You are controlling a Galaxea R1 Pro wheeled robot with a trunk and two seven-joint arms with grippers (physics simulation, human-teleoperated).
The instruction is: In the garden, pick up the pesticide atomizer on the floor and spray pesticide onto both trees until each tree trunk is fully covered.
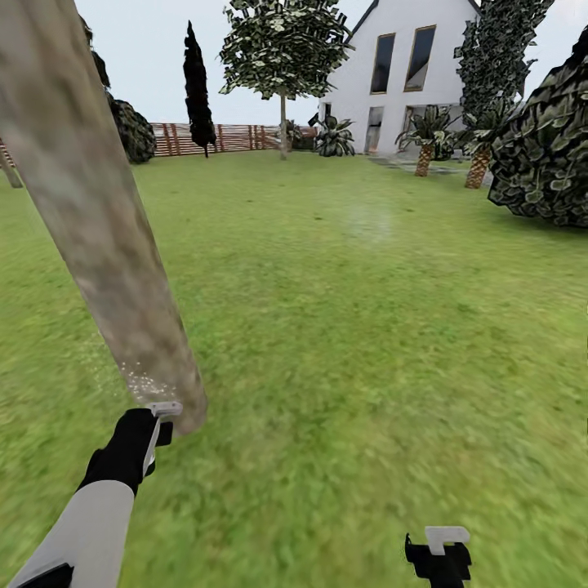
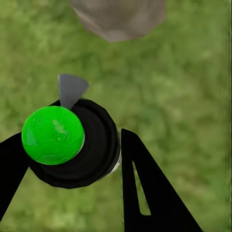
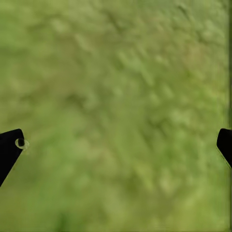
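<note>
While my left gripper [image 2: 72, 159] clamps the atomizer [image 2: 72, 145] round its stiff, light, slick neck beside the trunk [image 1: 98, 220], my right gripper [image 3: 118, 145] hangs open.

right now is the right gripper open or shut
Open: the right gripper's two black fingertips sit far apart at opposite frame edges, only lawn between them.

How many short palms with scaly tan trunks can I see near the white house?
2. One palm stands before the house; the other palm is further right, beside the dark bush. More may be hidden behind that bush.
</note>
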